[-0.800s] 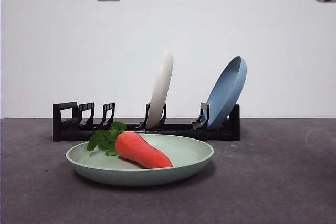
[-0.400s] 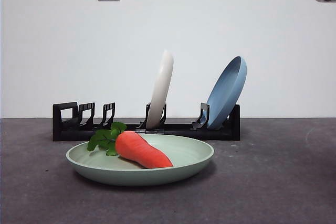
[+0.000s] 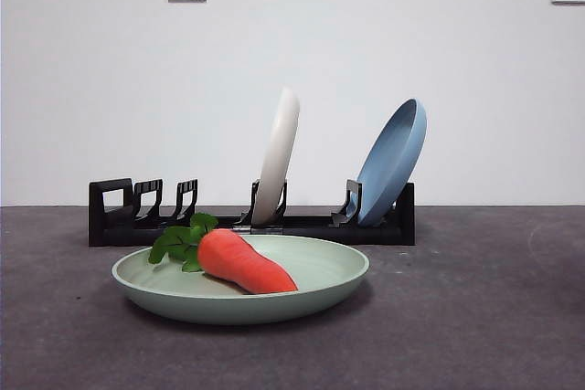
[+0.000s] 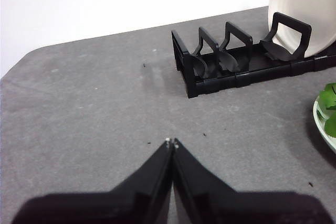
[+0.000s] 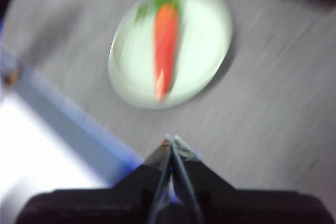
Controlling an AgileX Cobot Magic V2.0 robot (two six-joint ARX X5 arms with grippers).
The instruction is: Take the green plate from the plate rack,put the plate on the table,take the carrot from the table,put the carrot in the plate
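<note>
The green plate (image 3: 240, 289) lies flat on the dark grey table (image 3: 475, 317) in front of the plate rack (image 3: 251, 216). The carrot (image 3: 245, 262) lies in the plate, leaves to the left. In the blurred right wrist view the plate (image 5: 199, 40) and carrot (image 5: 164, 40) show from above, well away from my right gripper (image 5: 170, 139), which is shut and empty. My left gripper (image 4: 171, 142) is shut and empty above bare table, short of the rack's handle end (image 4: 210, 61). The plate's rim (image 4: 323, 124) shows at that view's edge.
A cream-white plate (image 3: 277, 157) and a light blue plate (image 3: 391, 162) stand in the rack. The cream plate also shows in the left wrist view (image 4: 299, 9). A table edge with a bright strip beyond (image 5: 47, 129) shows in the right wrist view. A white wall stands behind.
The black arm tip at the top right corner of the front view has pulled almost out of view, uncovering a wall socket. The whole picture has shifted slightly. Plate and carrot have not moved.
</note>
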